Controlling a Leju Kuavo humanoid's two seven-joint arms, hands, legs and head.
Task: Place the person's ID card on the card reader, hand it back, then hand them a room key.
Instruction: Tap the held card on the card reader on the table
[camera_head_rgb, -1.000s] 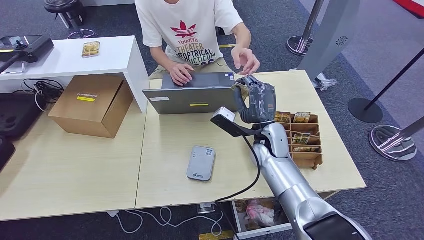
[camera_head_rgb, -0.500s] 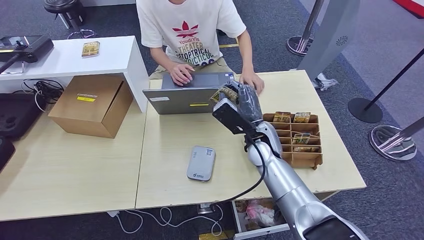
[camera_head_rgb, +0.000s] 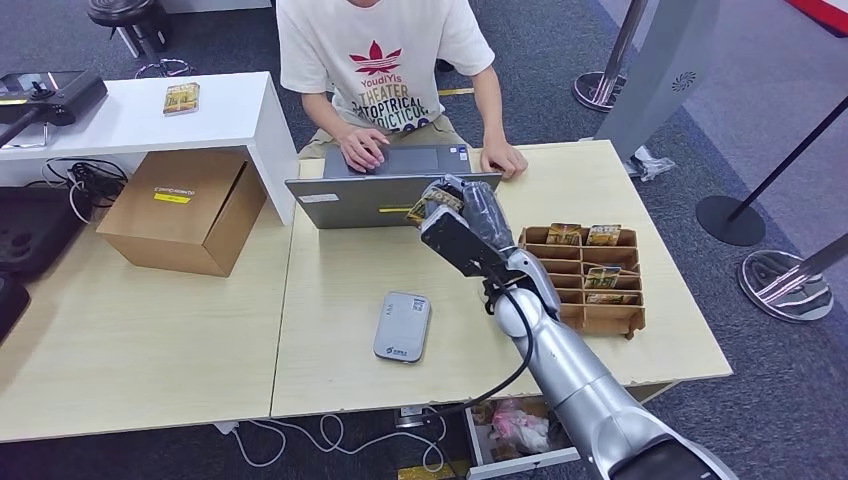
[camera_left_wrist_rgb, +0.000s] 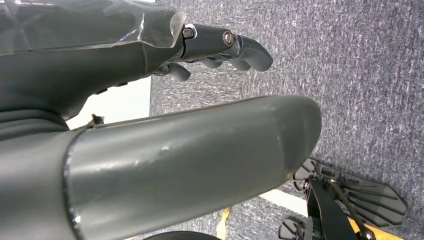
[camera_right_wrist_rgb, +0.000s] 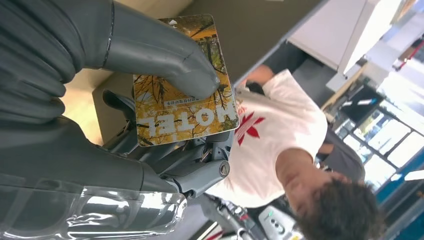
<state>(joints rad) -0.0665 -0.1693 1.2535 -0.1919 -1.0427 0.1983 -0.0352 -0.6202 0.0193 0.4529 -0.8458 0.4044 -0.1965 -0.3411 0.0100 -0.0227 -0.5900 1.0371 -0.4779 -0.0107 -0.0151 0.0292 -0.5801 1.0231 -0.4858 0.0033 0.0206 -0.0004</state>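
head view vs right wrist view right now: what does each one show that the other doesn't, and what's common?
Head view alone: the card reader lying flat on the table, the divided cardboard tray of cards, the cardboard box.

Right wrist view alone: the card's print, HOTEL over yellow leaves, with the thumb pressing its face.

Both: the right robot hand holding the card, the laptop, the person in the white shirt.

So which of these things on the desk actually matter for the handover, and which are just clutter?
In the job:
- right hand, pinching the hotel card
- card reader on the table
- divided box of cards
- the person seated behind the laptop

Lying about:
- laptop
- cardboard box
- white shelf with a card on it
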